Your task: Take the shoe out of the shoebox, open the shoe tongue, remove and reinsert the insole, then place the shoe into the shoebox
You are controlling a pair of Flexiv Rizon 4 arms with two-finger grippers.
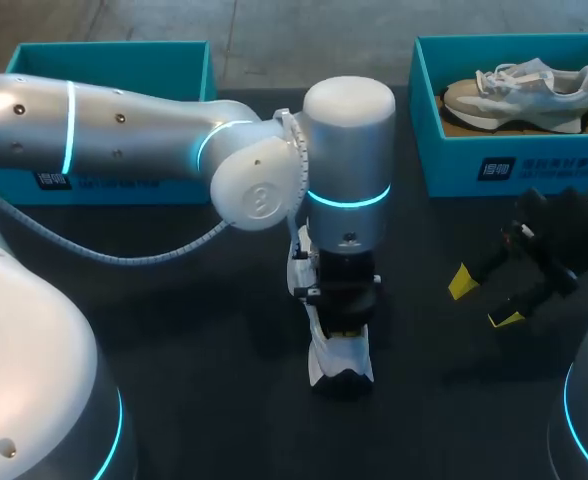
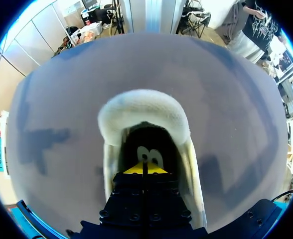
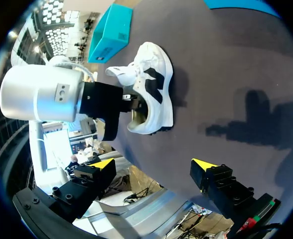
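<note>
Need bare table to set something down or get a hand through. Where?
Open: dark table between the white-and-black sneaker and the right pincer; also the near-left stretch between sneaker and grey cable. Crowded: the middle, where the left pincer sits inside the sneaker, and the gap between the left teal shoebox and right teal shoebox, overhung by the left arm.

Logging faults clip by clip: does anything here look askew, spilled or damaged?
Nothing stands out. The white shoe stands on its sole on the table, the left gripper down in its opening, the right gripper open and clear of it. A grey shoe lies neatly in a teal box.
</note>
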